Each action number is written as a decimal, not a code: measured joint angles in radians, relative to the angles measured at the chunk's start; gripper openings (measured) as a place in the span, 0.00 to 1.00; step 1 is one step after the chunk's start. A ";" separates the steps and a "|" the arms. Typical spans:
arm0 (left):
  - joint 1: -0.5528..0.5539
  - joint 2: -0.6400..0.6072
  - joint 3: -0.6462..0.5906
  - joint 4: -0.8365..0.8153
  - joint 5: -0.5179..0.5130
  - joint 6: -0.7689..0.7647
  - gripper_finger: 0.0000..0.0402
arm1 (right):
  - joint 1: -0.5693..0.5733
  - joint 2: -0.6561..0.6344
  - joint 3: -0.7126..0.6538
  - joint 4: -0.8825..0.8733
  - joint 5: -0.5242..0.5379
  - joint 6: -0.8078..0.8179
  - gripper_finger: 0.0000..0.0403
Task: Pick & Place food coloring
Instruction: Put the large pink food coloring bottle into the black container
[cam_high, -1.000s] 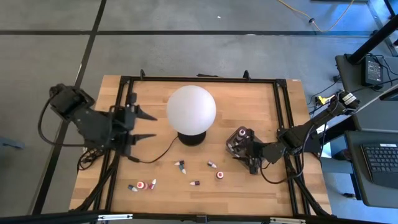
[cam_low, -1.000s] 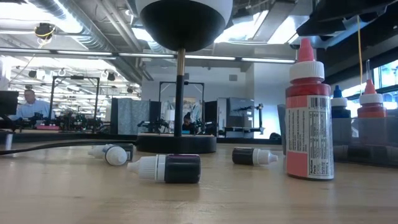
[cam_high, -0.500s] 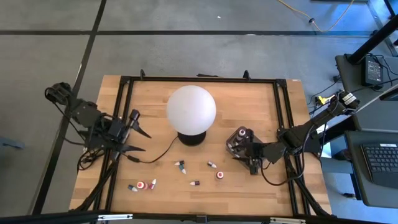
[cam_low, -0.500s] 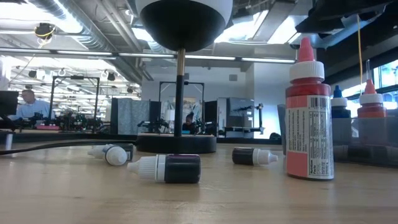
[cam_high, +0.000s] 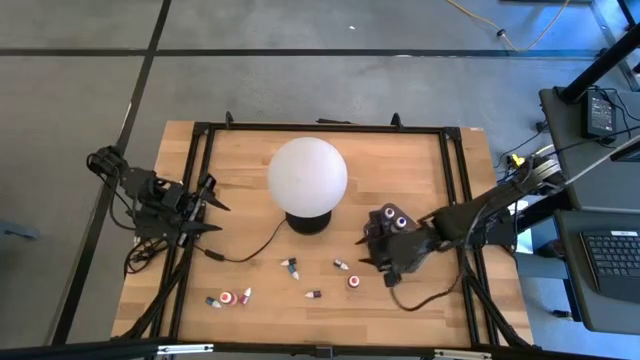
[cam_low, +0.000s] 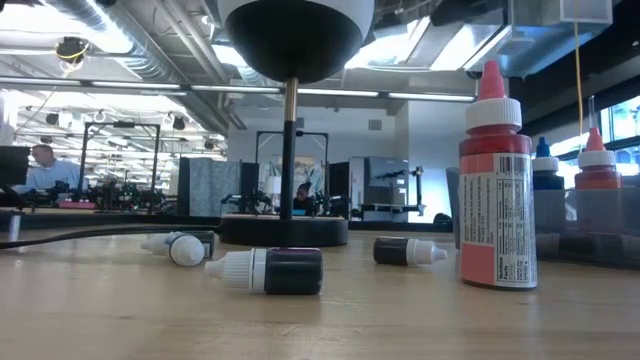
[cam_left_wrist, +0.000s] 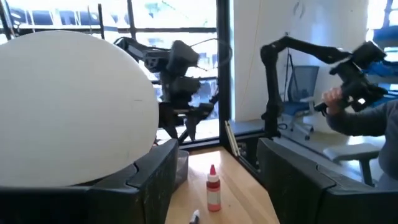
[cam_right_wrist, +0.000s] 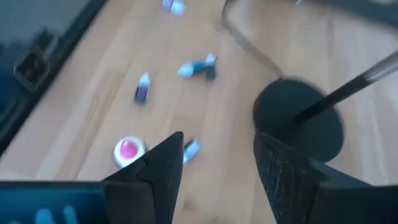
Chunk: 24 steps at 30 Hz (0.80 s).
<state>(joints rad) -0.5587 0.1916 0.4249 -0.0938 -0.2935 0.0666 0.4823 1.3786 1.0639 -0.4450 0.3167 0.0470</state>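
From above, the left gripper (cam_high: 208, 207) waits open at the table's (cam_high: 400, 160) left edge, while the right gripper (cam_high: 372, 252) hovers, jaws apart and empty, beside the tray (cam_high: 392, 222). Food coloring bottles (cam_high: 290, 267) lie scattered in front of the globe lamp (cam_high: 307, 173). The low view alone shows one red bottle (cam_low: 496, 180) upright (label readable).

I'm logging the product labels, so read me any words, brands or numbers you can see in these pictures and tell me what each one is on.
No text here can be read.
Upright red food coloring bottle: its white label carries lines of small print, too small to read.
Lying bottles on the table: no lettering shows.
White globe lamp: plain, no marking.
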 joint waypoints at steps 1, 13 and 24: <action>0.000 -0.017 -0.014 0.006 0.000 0.000 0.54 | -0.004 0.037 0.043 -0.048 -0.014 0.001 0.49; 0.000 -0.064 -0.076 0.022 -0.008 0.000 0.54 | -0.008 0.380 0.466 -0.386 -0.241 0.076 0.49; 0.000 -0.064 -0.076 0.016 -0.009 0.000 0.54 | -0.008 0.515 0.506 -0.457 -0.294 0.142 0.49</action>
<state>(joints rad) -0.5587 0.1280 0.3489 -0.0776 -0.3023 0.0662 0.4747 1.8938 1.5696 -0.9015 0.0227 0.1891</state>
